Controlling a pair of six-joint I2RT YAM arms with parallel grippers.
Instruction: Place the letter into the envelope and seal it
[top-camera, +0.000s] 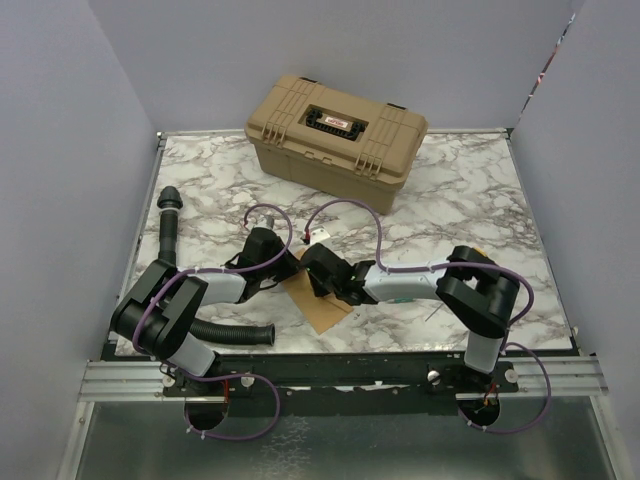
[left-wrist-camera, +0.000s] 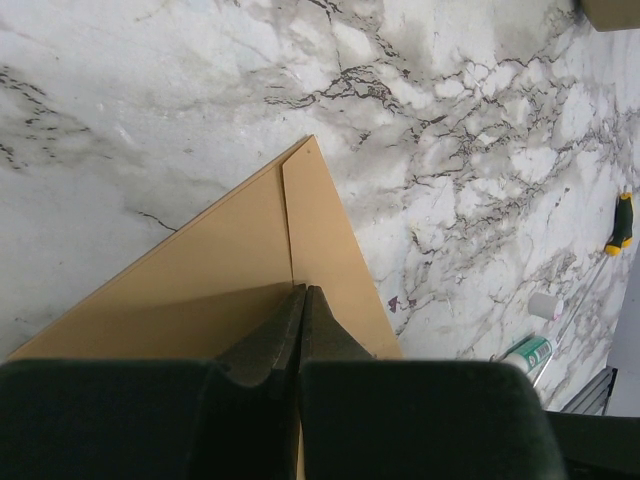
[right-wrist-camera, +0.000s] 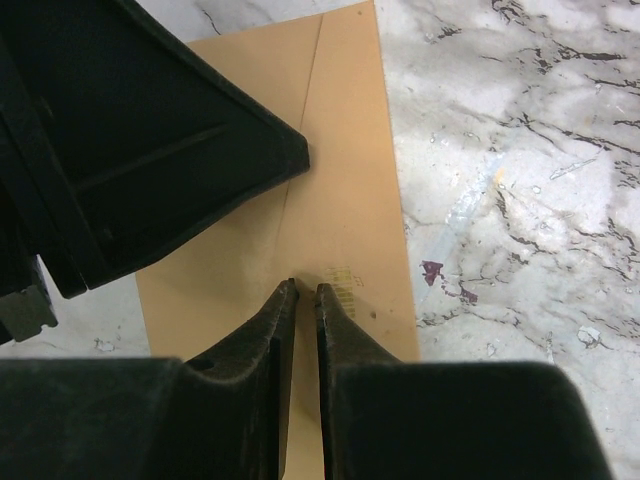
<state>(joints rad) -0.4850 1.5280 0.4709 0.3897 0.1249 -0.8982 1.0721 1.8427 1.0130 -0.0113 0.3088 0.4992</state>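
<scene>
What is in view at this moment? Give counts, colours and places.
envelope: one, kraft brown, flat on the table's near middle, below both grippers' tips
case: one, tan with black latches, back centre of the table
table: one, white marble with grey veins
handled tool: one, yellow and black, far right in the left wrist view
small cylinder: one, white, near that tool
tube: one, green and white, beside the cylinder
hose: one, black, corrugated, near left by the left arm
left gripper: one, black, fingers shut, tips down at the envelope
right gripper: one, black, fingers a narrow slit apart, tips at the envelope
</scene>
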